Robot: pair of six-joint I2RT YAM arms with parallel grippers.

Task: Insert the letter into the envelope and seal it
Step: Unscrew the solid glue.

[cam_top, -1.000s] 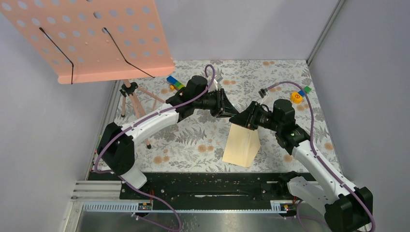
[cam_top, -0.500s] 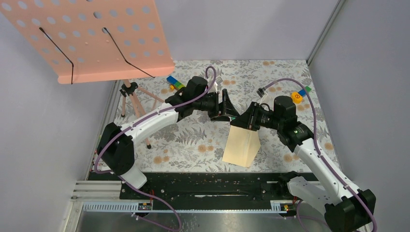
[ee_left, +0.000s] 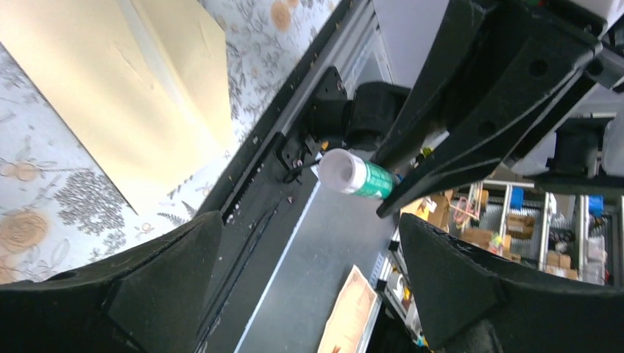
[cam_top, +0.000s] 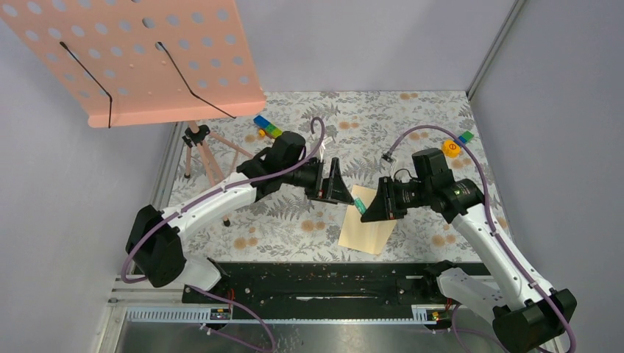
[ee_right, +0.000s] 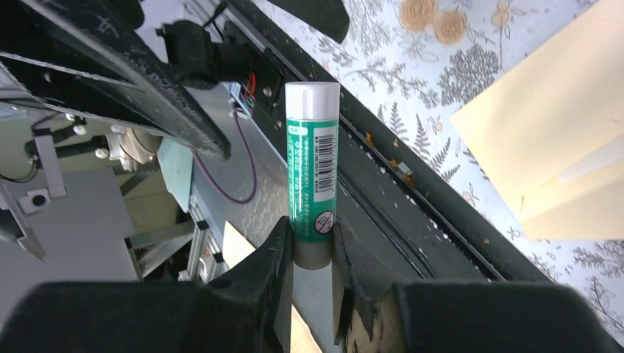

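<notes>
Judged the step in hand as passing the glue stick (ee_right: 313, 162) from the left gripper to the right ahead of sealing.

Found the right gripper (cam_top: 371, 208) pinching the stick by its grey base end, above the far edge of the letter (cam_top: 366, 229), with the white cap aimed toward the left arm. Found the left gripper (cam_top: 335, 187) spread wide and empty, just off the letter's far-left corner. Its mouth faces the cap without touching it.

To do it well:
- Keep the spread jaws clear of the white cap and the green label.
- Open the left jaws fully, then back away straight along the stick's axis with no sideways load.
- Expect any off-axis tug to lever the stick out of so low a pinch.
- Keep the exchange well above the letter to avoid dragging the paper.

Located the letter lying on the fern-print table cover (cam_top: 294, 220), with the black front rail (cam_top: 316, 276) on its near side and both grippers at its far side. Noted thin matte cream paper, creased lengthwise into facets, light, likely to slide or lift at a touch. Noted a deeper tan panel (ee_left: 195, 66) along one side of the letter. Possibly the envelope, but cannot tell for certain.

Recorded the glue stick as a hard, smooth plastic cylinder with a glossy green printed label and a round flat-ended white cap. Judged slippery under a pinch. Recorded the gripper fingers as matte black, wedge-shaped and rigid.
</notes>
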